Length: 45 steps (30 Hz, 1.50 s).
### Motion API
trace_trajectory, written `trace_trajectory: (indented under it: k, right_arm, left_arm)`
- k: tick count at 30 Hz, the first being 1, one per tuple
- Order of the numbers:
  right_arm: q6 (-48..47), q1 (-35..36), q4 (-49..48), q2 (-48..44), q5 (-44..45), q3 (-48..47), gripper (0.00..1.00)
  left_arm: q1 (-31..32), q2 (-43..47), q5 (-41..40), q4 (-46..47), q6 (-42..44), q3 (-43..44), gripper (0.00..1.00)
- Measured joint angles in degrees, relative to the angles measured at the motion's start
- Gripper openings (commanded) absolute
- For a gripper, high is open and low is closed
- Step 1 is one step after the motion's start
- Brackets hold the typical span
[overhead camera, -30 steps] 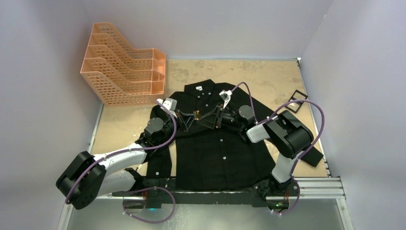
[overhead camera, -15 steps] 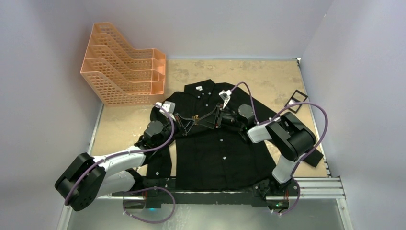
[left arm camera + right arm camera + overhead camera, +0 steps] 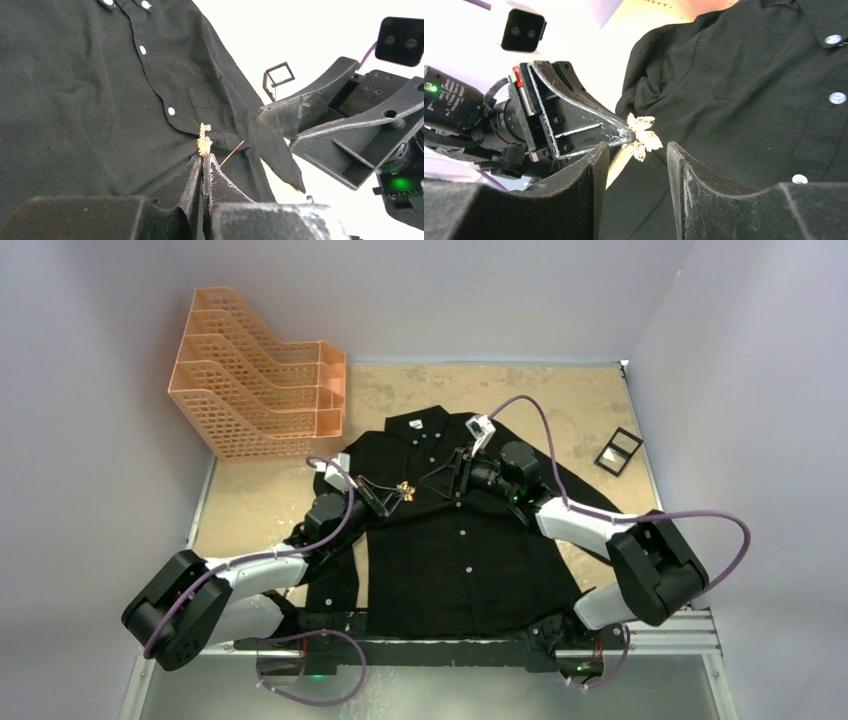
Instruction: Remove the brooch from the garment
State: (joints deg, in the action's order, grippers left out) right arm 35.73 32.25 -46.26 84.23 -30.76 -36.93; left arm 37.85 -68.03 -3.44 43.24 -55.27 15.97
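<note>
Squarely on the worktop [image 3: 570, 400] lies the black shirt [image 3: 450, 560], an orange file rack [image 3: 260, 390] near its collar. The right end effector [image 3: 638, 150], fingers apart, faces the left end effector [image 3: 203, 165], clamped on the gold leaf brooch [image 3: 204, 142] over the shirt's chest.

Both arms are the same kit: the left arm [image 3: 255, 565] and right arm [image 3: 575, 525] have white shell links between chunky black joint housings, with black bases at the near edge of the bench. A purple cable [image 3: 700, 515] loops along each one. The left gripper [image 3: 203, 159] and right gripper [image 3: 636, 147] have matte black wedge fingers with whitish scuffed tips and small screws in the plates. A green LED [image 3: 400, 184] glows on each wrist.
</note>
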Motion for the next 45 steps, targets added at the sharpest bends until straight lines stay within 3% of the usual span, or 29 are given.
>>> trace_trajectory:
  k: [4,13,22,29,45]
  right_arm:
    - [-2.25,0.0,7.91,-3.3,2.86,-2.16,0.46]
    - [-4.94,4.2,23.37,-4.74,9.7,-8.76,0.2]
    - [-3.78,6.73,29.77,-3.78,13.62,-9.4,0.06]
    - [-3.21,7.5,30.62,-3.15,14.86,-9.42,0.0]
    - [-2.93,8.24,33.05,-3.37,17.92,-12.26,0.0]
  left_arm:
    - [-0.63,-2.12,0.09,1.38,-4.63,-0.02,0.0]
    - [-1.46,-8.31,2.49,7.93,-12.5,-1.4,0.0]
    - [-1.46,-9.03,4.81,12.63,-14.27,-1.75,0.0]
    - [-1.46,-9.03,6.08,15.41,-14.64,-2.27,0.0]
    - [-1.46,-8.74,7.69,19.3,-14.88,-4.17,0.0]
